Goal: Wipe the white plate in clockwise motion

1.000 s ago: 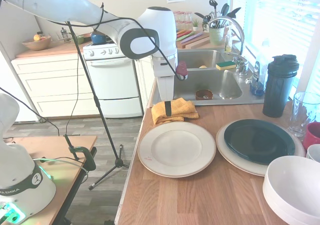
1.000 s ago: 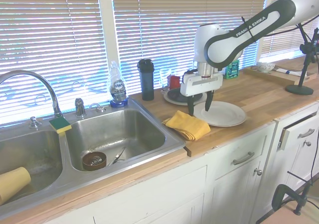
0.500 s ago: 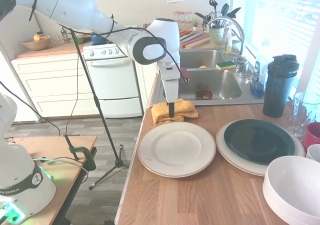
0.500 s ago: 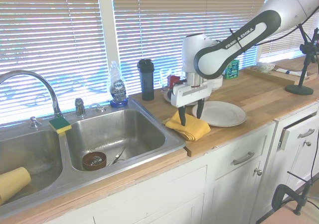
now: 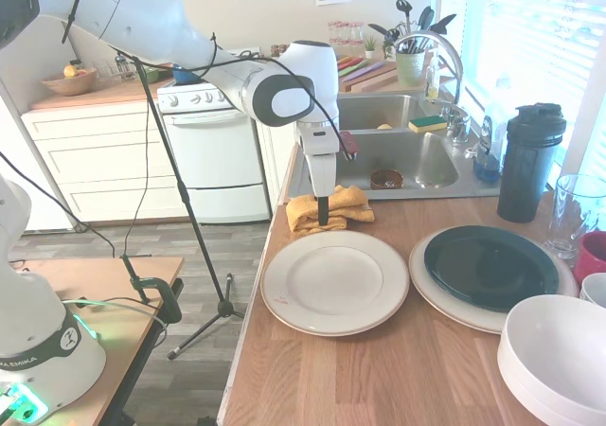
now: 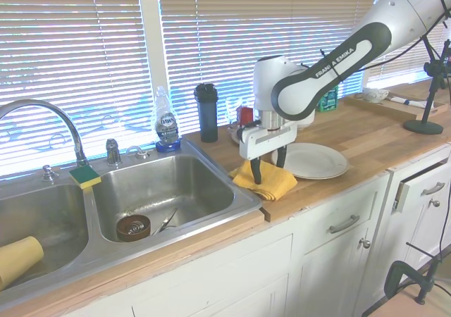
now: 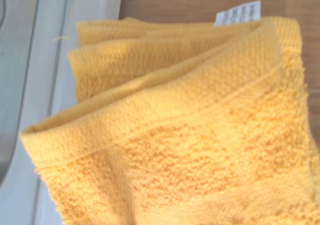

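Step in hand, as I judge it: cloth pick-up, wiping not begun. I have the gripper (image 6: 267,174) lowered onto the folded yellow towel (image 5: 329,209), jaws wide open with a fold between them; they have not clamped. The white plate (image 5: 334,281) lies bare just beside the towel, near the front edge of the wooden surface (image 5: 398,374). Next move calls for a firm clamp, a lift, then a short transfer over the plate. Sink (image 6: 165,190) adjoins the towel; dark plate (image 5: 490,267) and white bowl (image 5: 559,355) sit beyond; blinds cover the window
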Tool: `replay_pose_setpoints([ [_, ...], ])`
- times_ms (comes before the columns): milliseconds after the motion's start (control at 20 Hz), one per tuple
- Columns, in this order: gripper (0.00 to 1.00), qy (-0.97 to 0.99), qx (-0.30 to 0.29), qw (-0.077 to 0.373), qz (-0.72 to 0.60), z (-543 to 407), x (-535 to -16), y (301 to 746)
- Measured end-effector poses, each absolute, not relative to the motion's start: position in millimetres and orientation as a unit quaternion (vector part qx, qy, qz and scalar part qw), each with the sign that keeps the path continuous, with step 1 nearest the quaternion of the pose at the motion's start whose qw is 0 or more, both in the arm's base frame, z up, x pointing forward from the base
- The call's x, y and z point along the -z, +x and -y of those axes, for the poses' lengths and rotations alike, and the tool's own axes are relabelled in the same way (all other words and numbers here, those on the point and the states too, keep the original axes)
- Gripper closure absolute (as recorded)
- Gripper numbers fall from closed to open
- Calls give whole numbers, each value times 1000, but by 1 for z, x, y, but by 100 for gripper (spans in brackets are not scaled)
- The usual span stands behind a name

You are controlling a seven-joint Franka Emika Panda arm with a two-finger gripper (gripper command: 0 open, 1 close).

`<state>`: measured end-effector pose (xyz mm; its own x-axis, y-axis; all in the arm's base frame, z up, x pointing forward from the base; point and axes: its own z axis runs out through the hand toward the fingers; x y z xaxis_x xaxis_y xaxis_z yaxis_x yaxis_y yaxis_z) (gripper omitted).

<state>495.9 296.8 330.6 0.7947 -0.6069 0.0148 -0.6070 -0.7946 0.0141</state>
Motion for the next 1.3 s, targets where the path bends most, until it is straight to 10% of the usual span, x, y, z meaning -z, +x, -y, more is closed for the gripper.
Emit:
replay_pose_setpoints([
  [1300, 100, 949, 7, 1, 316, -292, -330, 494],
])
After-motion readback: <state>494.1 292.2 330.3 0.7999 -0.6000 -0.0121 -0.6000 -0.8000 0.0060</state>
